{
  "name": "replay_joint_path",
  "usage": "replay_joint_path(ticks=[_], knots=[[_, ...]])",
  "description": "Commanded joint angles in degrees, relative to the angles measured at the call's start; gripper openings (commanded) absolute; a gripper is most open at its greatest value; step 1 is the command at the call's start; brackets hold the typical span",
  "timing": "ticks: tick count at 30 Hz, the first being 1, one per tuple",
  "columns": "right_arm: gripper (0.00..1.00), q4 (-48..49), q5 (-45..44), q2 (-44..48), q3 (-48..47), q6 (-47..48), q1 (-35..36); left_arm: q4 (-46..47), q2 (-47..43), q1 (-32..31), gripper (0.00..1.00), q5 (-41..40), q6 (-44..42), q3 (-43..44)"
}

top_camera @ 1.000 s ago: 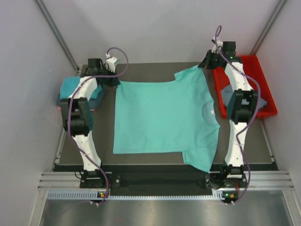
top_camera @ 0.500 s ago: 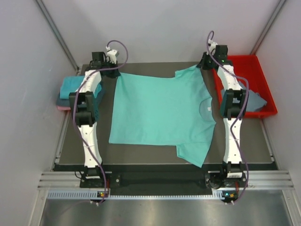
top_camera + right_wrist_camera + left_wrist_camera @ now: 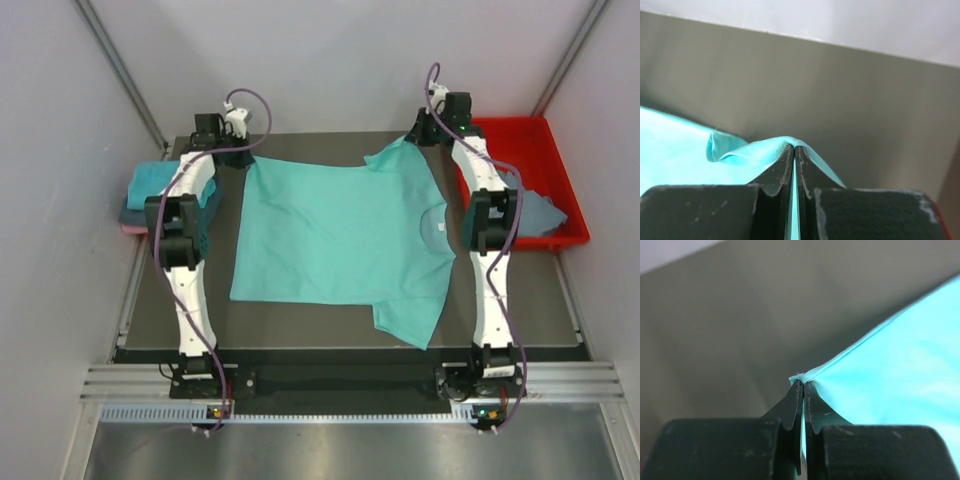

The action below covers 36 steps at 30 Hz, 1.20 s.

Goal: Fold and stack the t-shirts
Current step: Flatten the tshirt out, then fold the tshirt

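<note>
Left wrist view says your left gripper (image 3: 802,386) is pinched tight on the far left corner of the turquoise t-shirt (image 3: 340,235). Your right gripper (image 3: 793,148) is clamped on its far right sleeve. The shirt is spread flat mid-table (image 3: 300,328).

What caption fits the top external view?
The left gripper and right gripper pinch the far edge of a turquoise t-shirt spread on the table; folded shirts at left, red tray at right.

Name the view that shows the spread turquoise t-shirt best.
Top external: the whole turquoise t-shirt lies spread on the table. The wrist views show only part of it, pinched in the shut left gripper and right gripper.
</note>
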<state>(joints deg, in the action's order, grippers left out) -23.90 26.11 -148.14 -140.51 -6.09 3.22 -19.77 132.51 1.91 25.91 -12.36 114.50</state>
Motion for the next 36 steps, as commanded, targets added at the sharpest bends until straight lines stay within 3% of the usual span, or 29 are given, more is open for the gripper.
replay_joint_path(ticks=[1, 8, 26, 36], knots=[[0.00, -0.18, 2.19, 10.31, 2.68, 1.16, -1.20, 2.02, -8.92, 0.55, 0.00, 1.86, -2.66, -5.06], [0.00, -3.52, 4.91, 21.38, 14.98, 1.96, -1.55, -8.34, -13.06, 0.99, 0.00, 4.49, -8.12, -7.00], [0.00, -7.04, 7.91, 42.48, 42.23, 3.89, -0.68, -17.66, -22.12, 2.83, 0.00, 8.28, -11.54, -14.65], [0.00, -8.09, 8.43, 49.60, 50.67, 4.33, -0.76, -25.14, -21.77, 3.10, 0.00, 9.51, -14.35, -15.27]])
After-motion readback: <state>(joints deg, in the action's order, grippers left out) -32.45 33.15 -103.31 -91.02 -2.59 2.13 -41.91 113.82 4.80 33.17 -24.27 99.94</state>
